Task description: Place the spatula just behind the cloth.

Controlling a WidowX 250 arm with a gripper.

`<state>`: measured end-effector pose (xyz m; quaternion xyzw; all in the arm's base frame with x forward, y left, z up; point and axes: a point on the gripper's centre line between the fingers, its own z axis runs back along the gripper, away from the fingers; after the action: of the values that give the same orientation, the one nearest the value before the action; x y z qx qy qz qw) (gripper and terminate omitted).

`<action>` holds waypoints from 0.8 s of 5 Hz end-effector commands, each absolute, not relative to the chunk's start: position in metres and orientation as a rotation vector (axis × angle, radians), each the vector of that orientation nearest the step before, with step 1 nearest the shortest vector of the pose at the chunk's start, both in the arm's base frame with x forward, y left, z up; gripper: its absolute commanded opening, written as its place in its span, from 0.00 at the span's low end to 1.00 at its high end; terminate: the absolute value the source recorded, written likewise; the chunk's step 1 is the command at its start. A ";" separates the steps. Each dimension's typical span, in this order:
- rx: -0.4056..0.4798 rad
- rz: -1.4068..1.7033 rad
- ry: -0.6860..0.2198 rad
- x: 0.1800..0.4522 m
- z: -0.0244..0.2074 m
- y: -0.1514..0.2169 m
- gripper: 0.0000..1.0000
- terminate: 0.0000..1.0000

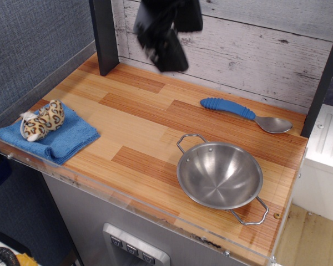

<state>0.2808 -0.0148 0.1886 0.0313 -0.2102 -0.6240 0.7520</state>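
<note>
Observation.image shows the gripper (pixel 165 52) high near the back wall, too blurred to tell how its jaws stand. The spatula (pixel 244 114) lies far right, well apart from the cloth (pixel 66 138) at the front-left corner.

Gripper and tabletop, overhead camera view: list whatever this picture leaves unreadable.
- Gripper: motion-blurred and dark, its upper part cut off by the top edge; open or shut cannot be told.
- Cloth: the plush toy lying on it hides part of its top.
- Steel bowl: its far wall hides the tabletop strip just behind it.
- Spatula: fully visible, lying untouched.
</note>
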 end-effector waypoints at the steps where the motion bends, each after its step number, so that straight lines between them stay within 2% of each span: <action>1: 0.270 -1.479 -0.341 0.313 0.204 0.001 1.00 0.00; 2: 0.272 -1.549 -0.308 0.320 0.193 0.002 1.00 0.00; 3: 0.255 -1.597 -0.314 0.334 0.179 0.001 1.00 0.00; 4: 0.190 -1.557 -0.383 0.337 0.162 0.004 1.00 0.00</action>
<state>0.3367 0.0063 0.1499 0.0735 -0.1599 -0.6971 0.6951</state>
